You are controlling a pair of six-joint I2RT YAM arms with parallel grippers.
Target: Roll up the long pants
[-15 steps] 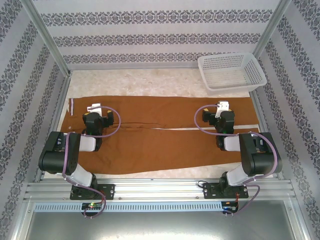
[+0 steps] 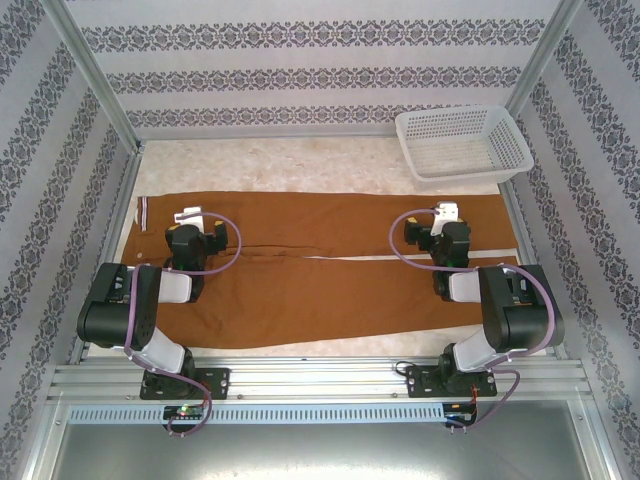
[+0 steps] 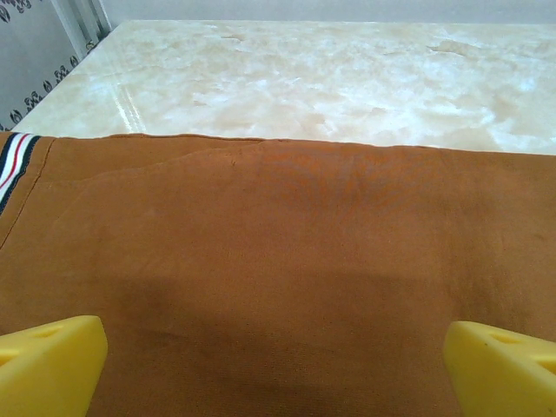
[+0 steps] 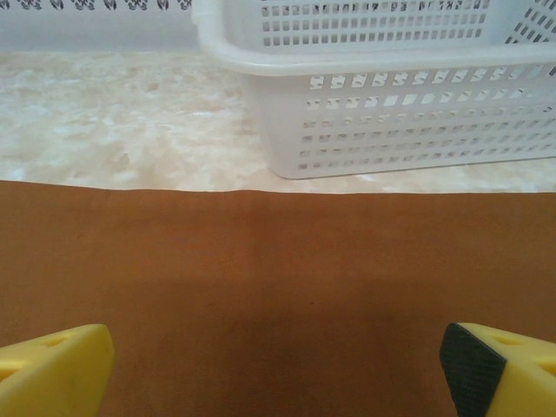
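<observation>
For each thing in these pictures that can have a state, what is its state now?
long pants: unrolled, spread flat on the table, legs side by side.
white basket: upright, empty, beyond the pants.
left gripper: fingers open, over the waist end of the pants, gripping nothing.
right gripper: fingers open, over the leg end of the pants, gripping nothing.

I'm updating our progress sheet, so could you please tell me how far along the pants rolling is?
Done: the rust-brown cloth long pants lie flat, unrolled, on the pale marbled table. In hand: the left end effector, open, over the cloth near the striped waistband; the right end effector, open, near the white plastic basket. Left: the whole roll.
</observation>
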